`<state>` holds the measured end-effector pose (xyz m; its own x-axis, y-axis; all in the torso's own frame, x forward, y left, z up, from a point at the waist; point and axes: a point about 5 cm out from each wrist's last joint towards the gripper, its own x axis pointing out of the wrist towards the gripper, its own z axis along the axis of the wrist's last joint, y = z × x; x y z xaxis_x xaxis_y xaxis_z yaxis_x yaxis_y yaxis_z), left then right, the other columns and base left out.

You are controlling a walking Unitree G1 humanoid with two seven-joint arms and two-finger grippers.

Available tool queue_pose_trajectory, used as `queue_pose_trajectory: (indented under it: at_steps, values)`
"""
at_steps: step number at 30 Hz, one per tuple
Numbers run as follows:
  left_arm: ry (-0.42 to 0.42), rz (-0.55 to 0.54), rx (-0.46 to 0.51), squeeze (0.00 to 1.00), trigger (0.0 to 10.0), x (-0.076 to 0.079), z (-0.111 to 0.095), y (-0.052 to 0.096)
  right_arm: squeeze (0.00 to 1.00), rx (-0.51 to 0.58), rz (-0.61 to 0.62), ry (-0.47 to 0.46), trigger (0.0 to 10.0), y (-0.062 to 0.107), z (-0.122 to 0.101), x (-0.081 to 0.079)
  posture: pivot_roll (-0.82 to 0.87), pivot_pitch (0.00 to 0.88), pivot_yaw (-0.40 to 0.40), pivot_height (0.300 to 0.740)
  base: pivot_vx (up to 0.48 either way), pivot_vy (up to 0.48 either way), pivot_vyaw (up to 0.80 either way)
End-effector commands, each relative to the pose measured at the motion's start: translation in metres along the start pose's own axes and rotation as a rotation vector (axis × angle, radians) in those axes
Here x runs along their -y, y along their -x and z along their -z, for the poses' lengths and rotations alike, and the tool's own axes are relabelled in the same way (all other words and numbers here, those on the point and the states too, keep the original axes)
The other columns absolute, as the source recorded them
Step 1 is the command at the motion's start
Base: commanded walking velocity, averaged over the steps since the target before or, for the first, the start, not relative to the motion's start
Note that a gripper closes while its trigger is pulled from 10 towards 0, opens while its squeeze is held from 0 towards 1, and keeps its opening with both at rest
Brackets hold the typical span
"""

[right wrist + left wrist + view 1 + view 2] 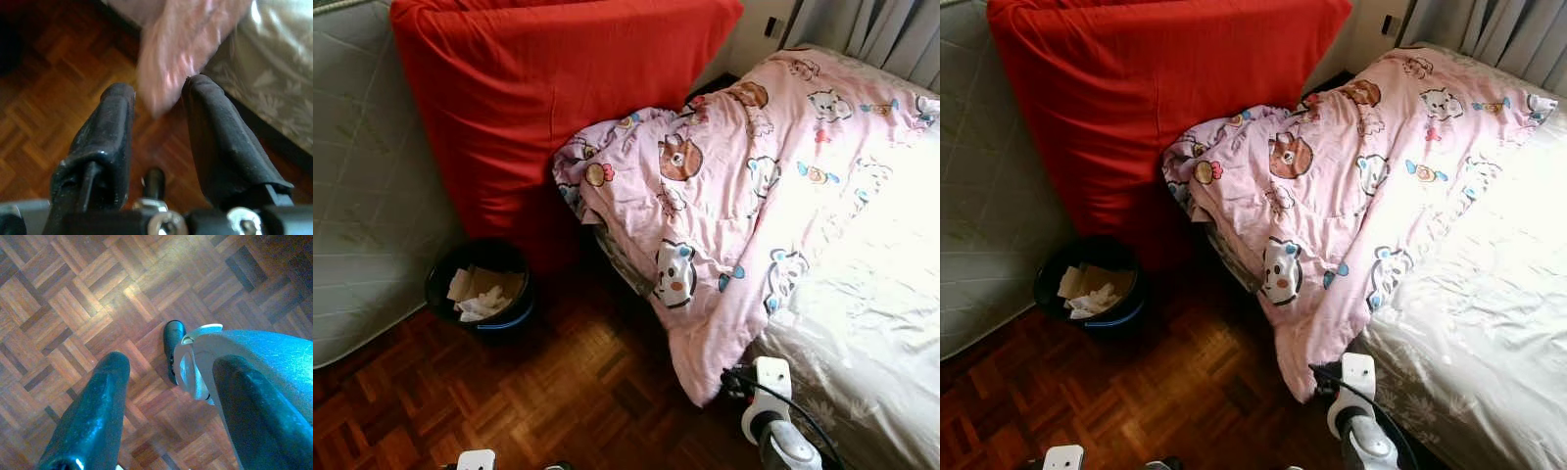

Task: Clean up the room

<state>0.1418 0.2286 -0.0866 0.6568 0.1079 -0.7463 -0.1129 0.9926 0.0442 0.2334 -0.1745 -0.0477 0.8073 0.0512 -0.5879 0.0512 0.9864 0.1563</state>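
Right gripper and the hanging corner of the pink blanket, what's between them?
Nothing. In the right wrist view the open right gripper points at the pink blanket corner, with wood floor behind.

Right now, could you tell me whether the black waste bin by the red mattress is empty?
Not empty: the black round waste bin stands upright on the parquet floor with crumpled paper inside.
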Motion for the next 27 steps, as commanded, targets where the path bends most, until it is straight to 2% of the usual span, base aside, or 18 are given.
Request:
queue_pose_trajectory:
  at_steps: [1, 6, 10, 12, 18, 22, 27]
  values:
    - [-0.014, 0.002, -0.038, 0.0, 10.0, 0.0, 0.011, 0.004, 0.0, -0.053, 0.043, -0.007, 10.0, 0.003, 0.011, 0.007, 0.07, 0.19, -0.05, 0.74, 0.0, 0.0, 0.0]
    - [-0.018, 0.011, -0.023, 0.0, 10.0, 0.004, 0.006, 0.002, 0.0, -0.098, 0.045, -0.095, 10.0, 0.005, 0.023, 0.005, 0.06, 0.179, -0.047, 0.74, 0.0, 0.0, 0.0]
    - [-0.018, 0.016, 0.003, 0.0, 10.0, 0.007, -0.002, -0.002, 0.0, -0.155, 0.036, -0.065, 10.0, 0.009, 0.036, 0.003, 0.06, 0.164, -0.048, 0.74, 0.0, 0.0, 0.0]
    - [-0.02, 0.025, 0.041, 0.0, 10.0, 0.014, -0.012, -0.005, 0.0, -0.19, 0.047, -0.081, 10.0, 0.013, 0.046, 0.003, 0.06, 0.15, -0.045, 0.74, 0.0, 0.0, 0.0]
    - [-0.016, 0.03, 0.059, 0.0, 10.0, 0.02, -0.016, -0.007, 0.0, -0.233, 0.083, -0.062, 10.0, 0.022, 0.062, 0.007, 0.06, 0.139, -0.044, 0.74, 0.0, 0.0, 0.0]
    - [-0.008, 0.028, 0.068, 0.0, 10.0, 0.02, -0.017, -0.006, 0.0, -0.266, 0.119, -0.069, 10.0, 0.03, 0.075, 0.011, 0.06, 0.127, -0.049, 0.74, 0.0, 0.0, 0.79]
    - [0.01, 0.008, 0.049, 0.0, 10.0, 0.015, -0.012, -0.005, 0.0, -0.275, 0.117, -0.056, 10.0, 0.031, 0.076, 0.014, 0.07, 0.127, -0.059, 0.74, 0.0, 0.0, 0.8]
